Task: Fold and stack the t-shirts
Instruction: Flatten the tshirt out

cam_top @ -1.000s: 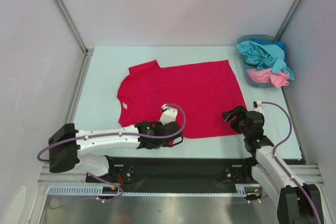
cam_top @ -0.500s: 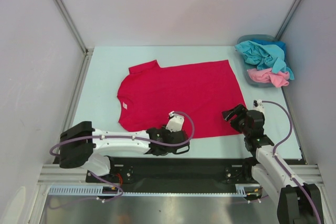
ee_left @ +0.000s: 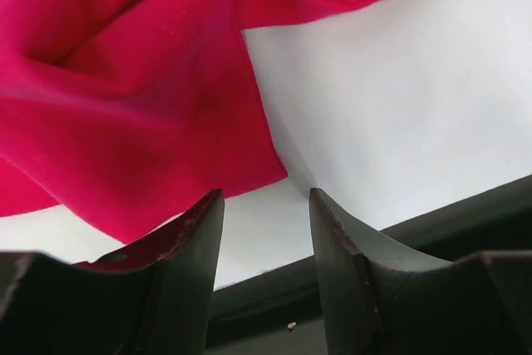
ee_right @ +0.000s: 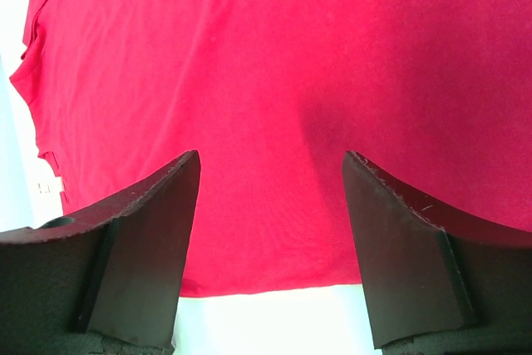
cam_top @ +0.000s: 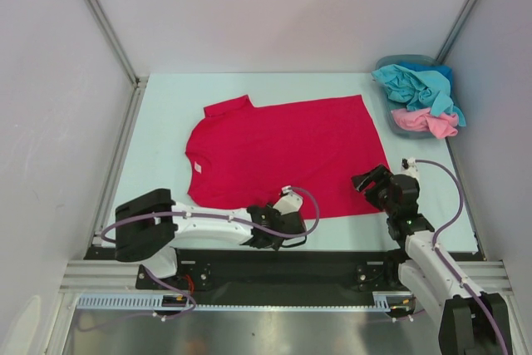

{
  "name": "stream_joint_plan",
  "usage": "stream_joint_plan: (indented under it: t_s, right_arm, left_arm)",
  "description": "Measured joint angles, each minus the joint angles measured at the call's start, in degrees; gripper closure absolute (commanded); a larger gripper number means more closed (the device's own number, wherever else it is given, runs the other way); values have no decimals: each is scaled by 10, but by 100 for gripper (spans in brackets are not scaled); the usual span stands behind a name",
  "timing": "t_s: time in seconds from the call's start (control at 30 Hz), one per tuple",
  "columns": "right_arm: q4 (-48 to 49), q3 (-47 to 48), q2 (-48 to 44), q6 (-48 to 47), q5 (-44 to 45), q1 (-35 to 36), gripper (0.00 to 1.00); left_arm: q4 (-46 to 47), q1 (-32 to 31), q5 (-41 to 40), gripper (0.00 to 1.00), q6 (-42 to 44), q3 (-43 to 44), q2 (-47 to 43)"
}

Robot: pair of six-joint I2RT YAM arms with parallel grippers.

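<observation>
lying spread flat on the pale tabletop (cam_top: 166,122) is one red t-shirt (cam_top: 283,151), neck label toward the left, while one basket (cam_top: 407,60) at the far right corner holds a crumpled teal-blue t-shirt (cam_top: 416,85) over a pink t-shirt (cam_top: 420,120), with a deeper blue cloth also showing, too bunched to count past those three colours. of the two arms, the left gripper (ee_left: 266,197) sits low at the shirt's near edge with its jaws apart and nothing between them, a rumpled fold of red cloth just beyond its tips. the right gripper (ee_right: 270,160) hangs over the shirt's near right corner, jaws wide apart and holding nothing.
</observation>
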Motion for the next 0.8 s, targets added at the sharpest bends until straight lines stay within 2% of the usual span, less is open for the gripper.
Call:
stream_joint_plan:
  t_s: [0.23, 0.67, 0.8]
  right_arm:
    - [0, 0, -7, 0, 0, 0, 26]
    - [-9, 0, -36, 0, 0, 0, 26]
    - [-17, 0, -49, 0, 0, -3, 26]
  left_arm:
    - [-26, -8, -9, 50, 5, 38, 38]
    - [-28, -14, -39, 50, 14, 47, 53]
    - [-2, -4, -35, 50, 19, 31, 42]
